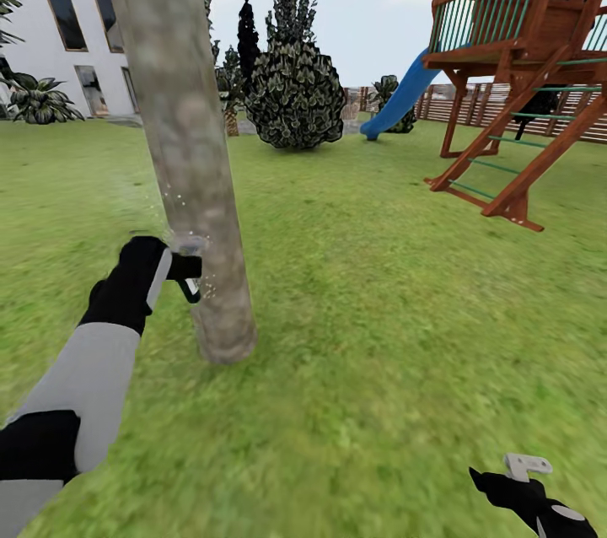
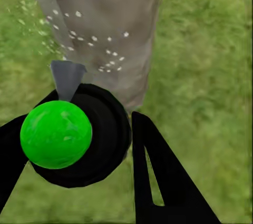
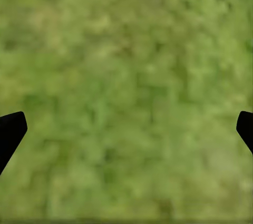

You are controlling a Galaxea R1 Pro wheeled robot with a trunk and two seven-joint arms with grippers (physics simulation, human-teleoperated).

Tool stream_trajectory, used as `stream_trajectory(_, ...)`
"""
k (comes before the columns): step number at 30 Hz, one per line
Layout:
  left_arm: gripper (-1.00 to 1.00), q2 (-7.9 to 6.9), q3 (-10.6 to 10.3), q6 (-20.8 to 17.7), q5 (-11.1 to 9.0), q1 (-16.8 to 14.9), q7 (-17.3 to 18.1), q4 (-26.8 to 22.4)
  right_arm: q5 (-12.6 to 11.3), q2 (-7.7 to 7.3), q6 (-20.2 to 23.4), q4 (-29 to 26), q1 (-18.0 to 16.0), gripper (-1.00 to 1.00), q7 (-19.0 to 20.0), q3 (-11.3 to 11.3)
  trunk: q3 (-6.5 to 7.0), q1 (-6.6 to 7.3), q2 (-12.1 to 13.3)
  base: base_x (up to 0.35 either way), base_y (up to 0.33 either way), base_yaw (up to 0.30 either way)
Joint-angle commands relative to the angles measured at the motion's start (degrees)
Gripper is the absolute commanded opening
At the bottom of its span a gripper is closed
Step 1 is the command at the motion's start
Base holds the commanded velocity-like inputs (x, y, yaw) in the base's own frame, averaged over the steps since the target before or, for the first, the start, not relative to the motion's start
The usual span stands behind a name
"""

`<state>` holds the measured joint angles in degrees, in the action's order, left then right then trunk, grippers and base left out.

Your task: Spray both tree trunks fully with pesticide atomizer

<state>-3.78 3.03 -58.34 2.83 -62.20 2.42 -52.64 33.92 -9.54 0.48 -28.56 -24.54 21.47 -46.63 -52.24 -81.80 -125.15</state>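
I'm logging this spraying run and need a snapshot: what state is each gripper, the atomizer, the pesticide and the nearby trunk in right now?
left gripper: shut on the pesticide atomizer, held close to the trunk's lower part.
pesticide atomizer: gripped, nozzle aimed at the trunk.
pesticide: white specks in the air and across the trunk.
tree trunk: leaning, speckled near the nozzle only.
right gripper: open, empty, low over the grass.

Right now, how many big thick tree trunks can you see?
1. The tree trunk leans up from the grass just ahead of the left pincer, which holds the pesticide atomizer against it. A second one may stand outside the picture.
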Motion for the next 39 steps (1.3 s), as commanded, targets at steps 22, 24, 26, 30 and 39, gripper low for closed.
stream_trajectory(22,-1.00,1.24,-2.64,-0.28,1.06,0.40,6.20,-0.50,0.37,-0.01,0.04,2.46,-0.07,1.00,0.50,-0.46,-0.05,0.01,-0.03,-0.065,0.000,0.000)
stream_trajectory(24,-1.00,1.52,-2.67,-0.15,1.04,2.57,6.19,-0.53,0.40,-0.02,0.04,2.48,-0.07,1.00,0.50,-0.40,-0.05,0.01,-0.03,0.000,0.000,0.000)
stream_trajectory(26,-1.00,1.51,-2.63,-0.12,1.19,3.02,6.19,-0.53,0.40,-0.01,0.04,2.50,-0.07,1.00,0.50,-0.39,-0.05,0.01,-0.03,0.000,0.000,0.000)
stream_trajectory(30,-1.00,1.51,-2.78,-0.11,1.30,3.13,5.91,-0.53,0.36,0.04,0.04,2.42,-0.07,1.00,0.50,-0.45,-0.05,0.01,-0.03,0.014,-0.033,0.000)
stream_trajectory(39,-1.00,1.58,-2.84,-0.11,1.39,3.05,5.58,-0.53,0.28,0.05,0.04,2.20,-0.07,1.00,0.45,-0.48,-0.05,0.01,-0.03,0.084,-0.246,0.158)
